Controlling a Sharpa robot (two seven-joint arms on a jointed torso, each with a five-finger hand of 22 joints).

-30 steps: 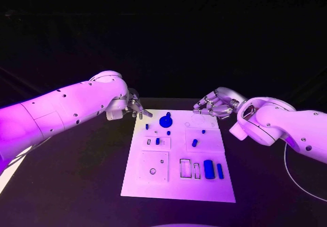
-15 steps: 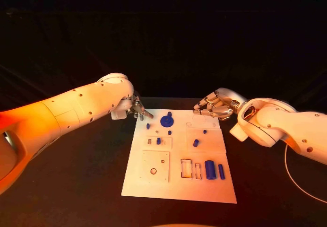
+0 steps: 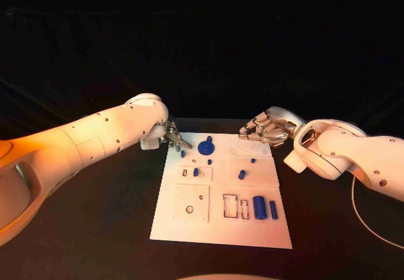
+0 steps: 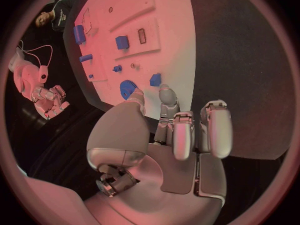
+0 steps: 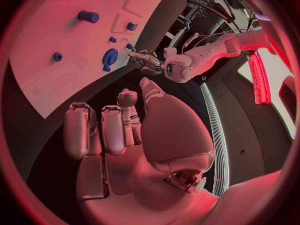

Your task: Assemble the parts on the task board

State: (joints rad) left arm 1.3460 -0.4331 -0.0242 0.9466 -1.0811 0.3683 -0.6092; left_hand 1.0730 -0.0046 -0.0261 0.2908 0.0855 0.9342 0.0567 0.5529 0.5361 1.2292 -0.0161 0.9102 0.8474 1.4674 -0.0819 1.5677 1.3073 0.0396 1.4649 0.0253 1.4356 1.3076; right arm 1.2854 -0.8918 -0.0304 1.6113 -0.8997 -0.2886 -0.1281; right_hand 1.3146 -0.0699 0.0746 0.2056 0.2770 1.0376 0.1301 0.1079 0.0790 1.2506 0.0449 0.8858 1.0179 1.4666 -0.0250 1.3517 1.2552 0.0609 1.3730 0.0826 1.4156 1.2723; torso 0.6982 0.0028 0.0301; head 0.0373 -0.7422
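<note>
The white task board lies in the middle of the black table. Near its far edge sits a blue gear, with a small blue piece beside it at the far left corner. My left hand hovers at that corner, its thumb and forefinger stretched out and apart toward the small piece and the gear, holding nothing. My right hand hangs over the board's far right corner with its fingers curled in and nothing in them. The right wrist view shows the same curl.
More blue parts are spread over the board: short pegs near its middle, and a thick cylinder with a thinner bar at the near right. An outlined rectangular slot lies left of them. Black table surrounds the board.
My left hand has crept a little to the right and nearer, over the board's far left corner. The right hand has stayed where it was.
</note>
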